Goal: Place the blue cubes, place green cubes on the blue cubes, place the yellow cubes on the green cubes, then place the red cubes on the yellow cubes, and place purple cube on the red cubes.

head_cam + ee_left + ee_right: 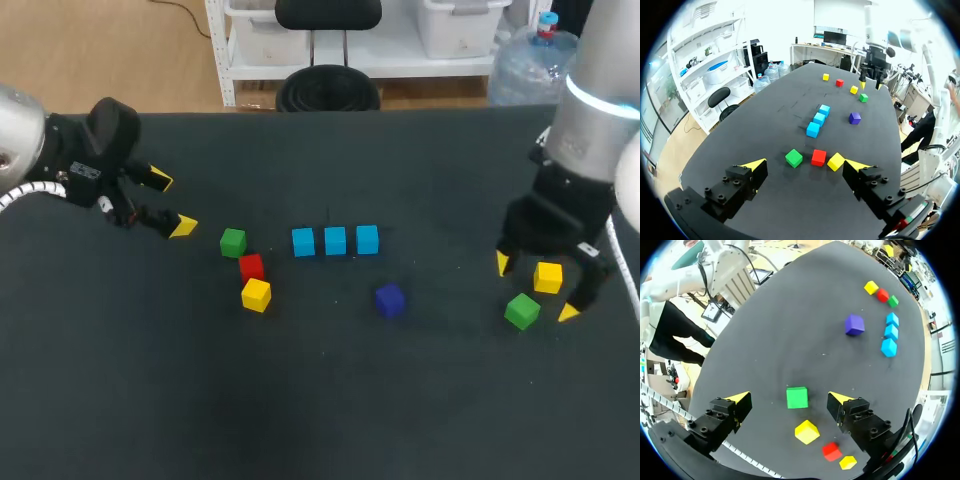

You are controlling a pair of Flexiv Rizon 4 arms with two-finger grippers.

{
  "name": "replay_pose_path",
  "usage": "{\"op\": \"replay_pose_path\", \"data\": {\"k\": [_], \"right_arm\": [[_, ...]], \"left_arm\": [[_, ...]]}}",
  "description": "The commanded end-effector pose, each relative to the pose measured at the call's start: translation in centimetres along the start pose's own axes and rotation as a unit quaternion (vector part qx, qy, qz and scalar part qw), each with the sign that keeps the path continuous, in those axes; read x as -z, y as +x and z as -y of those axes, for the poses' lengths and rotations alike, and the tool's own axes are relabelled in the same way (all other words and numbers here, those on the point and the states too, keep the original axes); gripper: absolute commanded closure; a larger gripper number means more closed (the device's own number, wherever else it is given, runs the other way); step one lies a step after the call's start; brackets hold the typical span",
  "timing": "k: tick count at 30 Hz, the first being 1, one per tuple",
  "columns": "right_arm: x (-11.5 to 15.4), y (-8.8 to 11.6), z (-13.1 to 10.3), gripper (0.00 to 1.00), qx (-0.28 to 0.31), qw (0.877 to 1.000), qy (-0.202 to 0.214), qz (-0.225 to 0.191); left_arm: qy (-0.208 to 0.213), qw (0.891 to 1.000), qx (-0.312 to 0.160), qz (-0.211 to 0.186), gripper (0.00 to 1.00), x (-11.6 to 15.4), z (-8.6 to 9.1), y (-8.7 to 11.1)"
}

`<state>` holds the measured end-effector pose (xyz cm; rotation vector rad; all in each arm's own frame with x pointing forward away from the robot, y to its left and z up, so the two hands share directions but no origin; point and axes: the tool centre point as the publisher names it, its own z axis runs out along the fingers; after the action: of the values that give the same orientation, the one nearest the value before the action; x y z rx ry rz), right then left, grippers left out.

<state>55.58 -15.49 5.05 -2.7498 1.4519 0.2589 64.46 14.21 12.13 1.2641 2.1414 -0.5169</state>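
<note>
The dark table [420, 400] fills the head view. My left arm [60, 165] comes in at nine o'clock and my right arm [585, 130] at three. Both claws are spread wide and hold nothing. The left gripper [172, 203] hangs near the nine o'clock edge, and the right gripper [535, 288] is over a small cluster at about four o'clock.

The three blue cubes [335, 241] lie in a close row just on the twelve o'clock side of the table's middle. They look already placed, so the green layer seems to be the step in hand.

In the right wrist view the near green cube [797, 397] shows between the spread fingers, which stand clear of its sides. A near yellow cube [807, 432] lies just beside it. The far green cube [233, 242] sits at nine o'clock of the blue row, with a red cube [251, 266] and a far yellow cube [256, 294] close at its five o'clock. The purple cube [389, 299] sits alone at five o'clock of the row.

The cubes look small, stiff and light — nothing that would crush, but easy to nudge or tip. I would take the near green cube squarely on two opposite flat faces around mid-height. The fingers should go down on the sides away from the near yellow cube.
</note>
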Motion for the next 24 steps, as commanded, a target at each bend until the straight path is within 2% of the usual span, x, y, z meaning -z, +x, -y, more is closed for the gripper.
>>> {"op": "replay_pose_path", "data": {"k": [1,11,14,15,16,19,24], "right_arm": [[-1.7,0.7,0.0,0.00,0.012,1.000,0.001,-0.004],[-3.3,2.8,1.2,0.00,0.037,0.999,-0.003,-0.016],[-3.6,2.9,1.5,0.18,0.042,0.999,-0.005,-0.019],[-3.7,3.0,1.6,0.32,0.042,0.999,-0.005,-0.019],[-3.8,3.0,1.7,0.52,0.043,0.999,-0.005,-0.017],[-4.1,2.9,1.8,0.59,0.046,0.999,-0.006,-0.015],[-4.4,2.7,1.8,0.59,0.050,0.999,-0.008,-0.014]], "left_arm": [[0.000,1.000,-0.001,0.004,0.00,0.0,0.0,0.2],[0.000,1.000,-0.001,0.004,0.00,0.0,0.0,0.2],[0.000,1.000,-0.001,0.004,0.00,0.0,0.0,0.2],[0.000,1.000,-0.001,0.004,0.00,0.0,0.0,0.2],[0.000,1.000,-0.001,0.004,0.00,0.0,0.0,0.2],[0.000,1.000,-0.001,0.004,0.00,0.0,0.0,0.2],[0.000,1.000,-0.001,0.004,0.00,0.0,0.0,0.2]]}}
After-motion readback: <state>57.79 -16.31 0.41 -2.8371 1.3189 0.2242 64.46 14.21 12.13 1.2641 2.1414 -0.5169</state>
